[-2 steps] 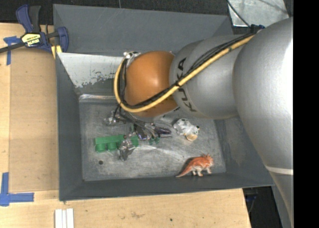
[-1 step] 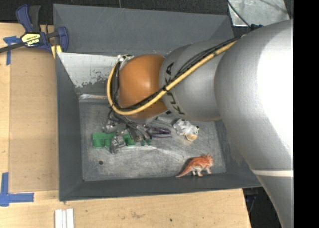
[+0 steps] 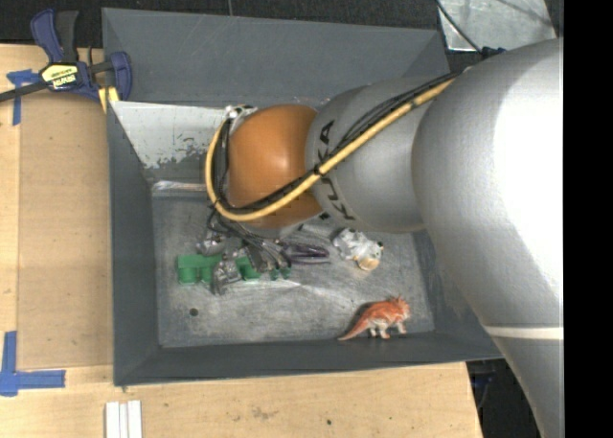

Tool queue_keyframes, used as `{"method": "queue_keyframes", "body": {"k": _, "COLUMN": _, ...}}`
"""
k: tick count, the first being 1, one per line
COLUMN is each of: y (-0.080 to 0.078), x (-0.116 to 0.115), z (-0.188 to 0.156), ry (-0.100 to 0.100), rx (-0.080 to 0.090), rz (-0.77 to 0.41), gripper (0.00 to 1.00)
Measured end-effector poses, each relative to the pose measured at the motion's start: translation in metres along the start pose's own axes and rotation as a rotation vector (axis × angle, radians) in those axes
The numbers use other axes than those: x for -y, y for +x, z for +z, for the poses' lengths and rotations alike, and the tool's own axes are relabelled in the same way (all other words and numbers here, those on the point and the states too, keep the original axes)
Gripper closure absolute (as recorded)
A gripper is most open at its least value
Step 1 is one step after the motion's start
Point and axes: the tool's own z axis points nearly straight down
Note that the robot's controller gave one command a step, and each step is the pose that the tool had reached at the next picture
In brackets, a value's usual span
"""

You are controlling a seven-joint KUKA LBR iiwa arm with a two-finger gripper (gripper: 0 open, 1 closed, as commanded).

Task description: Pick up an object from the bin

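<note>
Standing closest to the near wall of the bin (image 3: 134, 331), an orange toy dinosaur (image 3: 380, 317) was at the right corner of the floor, well apart from everything else. Farther in, about the middle of the floor, a flat green plastic piece (image 3: 195, 269) lay stretched from left to right. The end effector (image 3: 227, 267) was down over it, covering its middle; whether it was released or clenched could not be told. Just to the right lay a small purple thing (image 3: 308, 253), and near that a crumpled white and orange thing (image 3: 360, 250). Beyond them the arm's round orange cover (image 3: 268, 163), with a yellow cable (image 3: 287, 198) looped round it, hid the far part of the floor.
</note>
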Motion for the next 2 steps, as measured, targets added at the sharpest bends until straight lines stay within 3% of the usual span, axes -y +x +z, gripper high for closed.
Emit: {"method": "queue_keyframes", "body": {"k": 2, "y": 0.005, "x": 0.0, "z": -0.026, "ry": 0.001, "rx": -0.016, "rz": 0.0, "gripper": 1.0}}
